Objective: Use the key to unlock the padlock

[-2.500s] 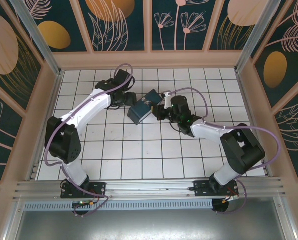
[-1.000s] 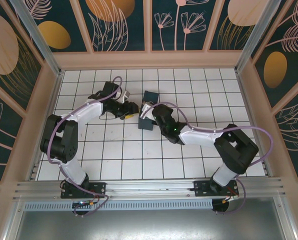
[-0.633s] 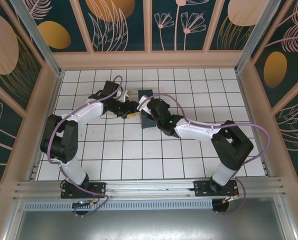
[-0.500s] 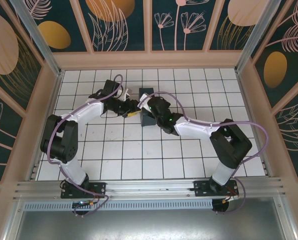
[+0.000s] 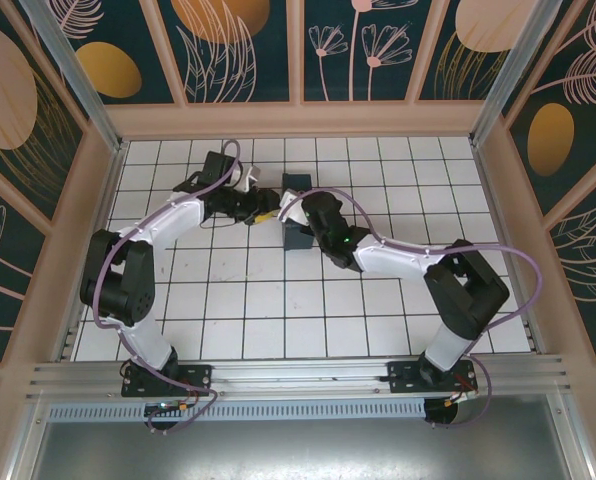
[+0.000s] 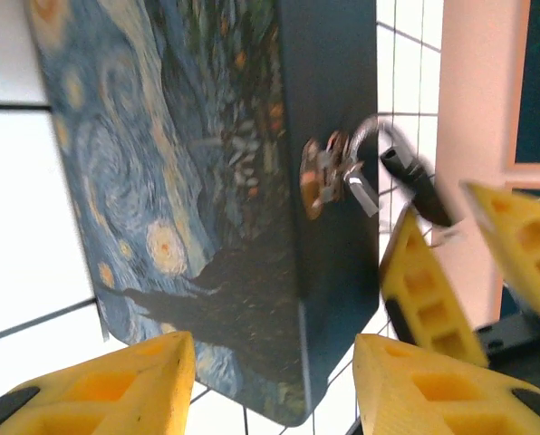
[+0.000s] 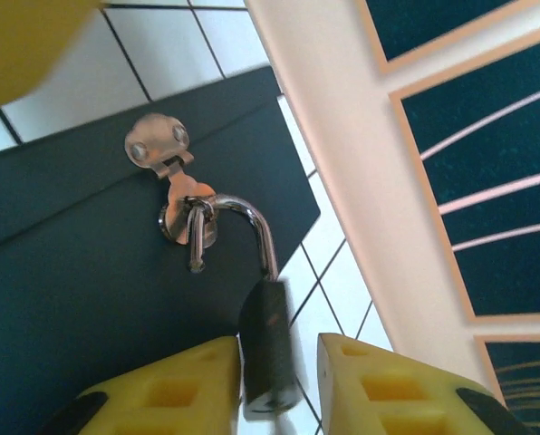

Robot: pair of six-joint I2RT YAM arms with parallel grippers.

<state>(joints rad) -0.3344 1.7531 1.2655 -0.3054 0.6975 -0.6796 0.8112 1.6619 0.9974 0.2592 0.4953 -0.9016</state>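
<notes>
The blue-and-yellow painted box (image 5: pixel 298 236) stands near the back middle of the table. The padlock (image 7: pixel 268 349) hangs from the hasp (image 7: pixel 158 145) on the box's dark side (image 7: pixel 89 281). Its silvery shackle (image 6: pixel 364 134) is hooked through the hasp loop, and one end hangs free of the dark body. My right gripper (image 7: pixel 279 346) is open around the body, which leans on the left finger with a gap on the right. My left gripper (image 6: pixel 274 343) is open, its tips just short of the box's lower corner (image 6: pixel 320 399). The key is out of view.
The pink back wall (image 7: pixel 361 181) rises close behind the box. In the left wrist view the right gripper's yellow fingers (image 6: pixel 426 294) stand just right of the box. White gridded table (image 5: pixel 278 310) lies in front of both arms.
The right gripper's jaws have parted from the padlock body. The box and both grippers have shifted a little toward the back wall.
</notes>
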